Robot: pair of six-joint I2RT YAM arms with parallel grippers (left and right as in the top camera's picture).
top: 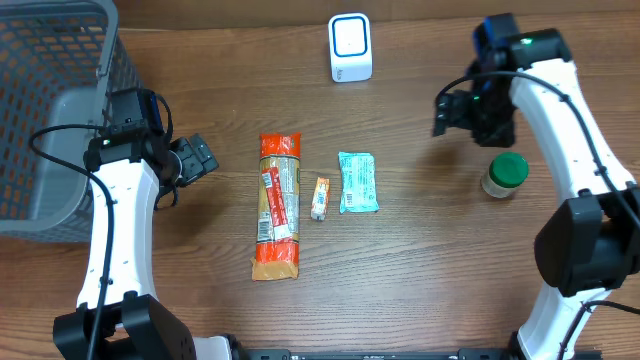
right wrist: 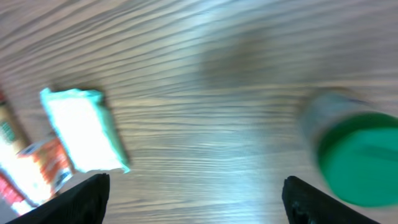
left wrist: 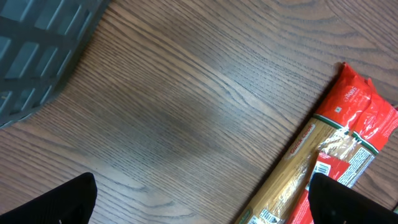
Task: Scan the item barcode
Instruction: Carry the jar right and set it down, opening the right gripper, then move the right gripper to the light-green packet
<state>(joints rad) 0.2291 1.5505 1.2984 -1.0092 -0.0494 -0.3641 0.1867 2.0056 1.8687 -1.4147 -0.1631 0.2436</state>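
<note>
A white barcode scanner stands at the table's far edge. Several items lie on the wood: a long red spaghetti packet, a small orange packet, a teal packet and a jar with a green lid. My right gripper hangs open above bare wood, up and left of the jar, with nothing between its fingers. My left gripper is open and empty, left of the spaghetti packet.
A grey mesh basket fills the table's left side, close behind my left arm. Bare wood lies between the teal packet and the jar.
</note>
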